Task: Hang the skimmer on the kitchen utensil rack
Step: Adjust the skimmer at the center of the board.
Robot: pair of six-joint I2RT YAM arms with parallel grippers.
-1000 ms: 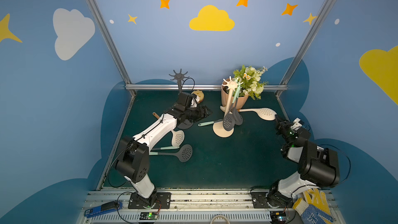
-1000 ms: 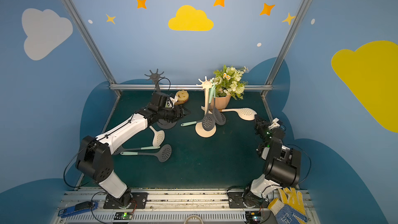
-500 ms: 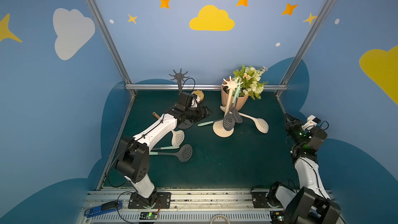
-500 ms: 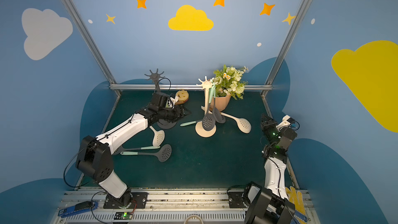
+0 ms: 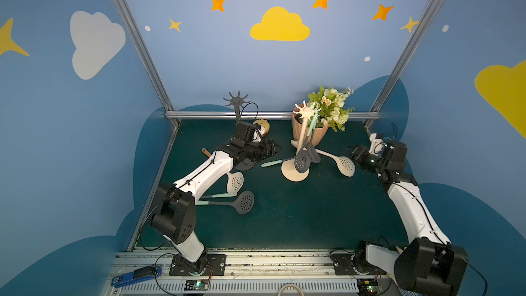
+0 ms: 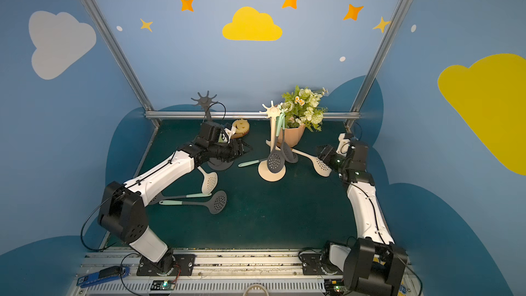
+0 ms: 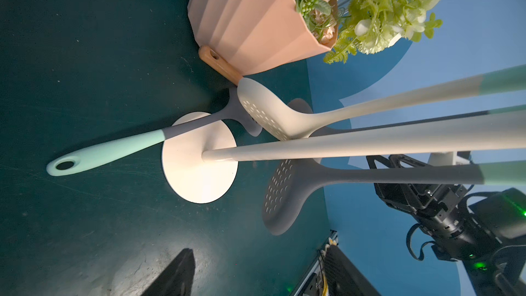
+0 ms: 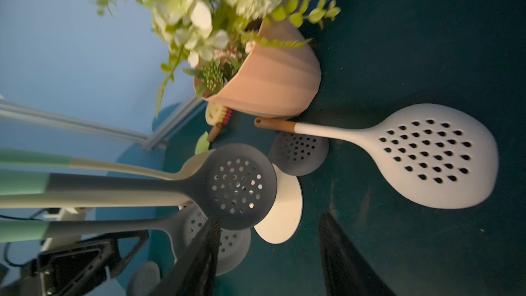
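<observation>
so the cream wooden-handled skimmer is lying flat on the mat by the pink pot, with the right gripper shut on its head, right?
Not the grip. The right gripper is open and holds nothing: the right wrist view shows its fingers spread, with the cream skimmer lying clear of them. It does lie flat on the mat, handle end by the pink pot.
</observation>
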